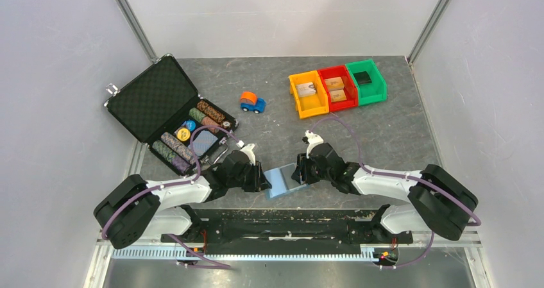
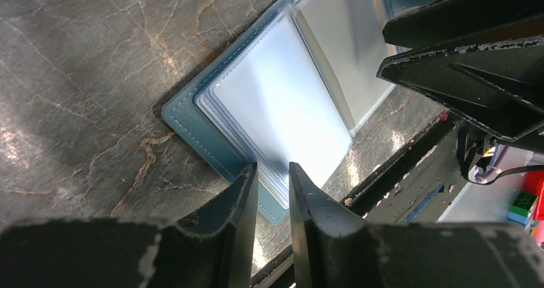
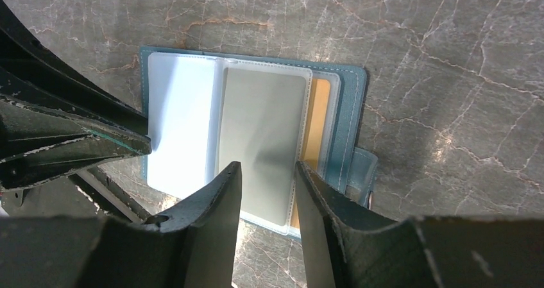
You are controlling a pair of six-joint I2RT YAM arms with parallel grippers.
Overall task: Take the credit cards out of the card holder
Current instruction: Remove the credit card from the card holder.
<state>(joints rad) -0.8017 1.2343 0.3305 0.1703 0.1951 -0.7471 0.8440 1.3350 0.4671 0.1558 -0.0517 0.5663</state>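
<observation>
The left pincer [image 2: 271, 168], its jaws a narrow slit apart and holding nothing, hangs over an outer edge of the card holder [image 2: 192, 126]. The right pincer [image 3: 266, 167], jaws wider apart and likewise empty, is poised above a grey card [image 3: 263, 131] that sits inside a clear sleeve. The light-blue bifold lies open and flat on the table [image 1: 398, 134], just ahead of the arm bases and between the two wrists. A gold-brown card [image 3: 316, 124] shows as a strip past the grey one, near the closing tab [image 3: 364, 172].

The cards look light, stiff and slick, and the glossy sleeves around them look soft and floppy. The holder itself seems light enough to slide or lift with any pull. One pincer would likely need to pin the blue cover while the other nips a card by its exposed edge. The gold strip seems the easiest hold.

Farther off stand a black case [image 1: 144, 99] of poker chips, a toy car [image 1: 252, 102] and three coloured bins [image 1: 375, 83].
</observation>
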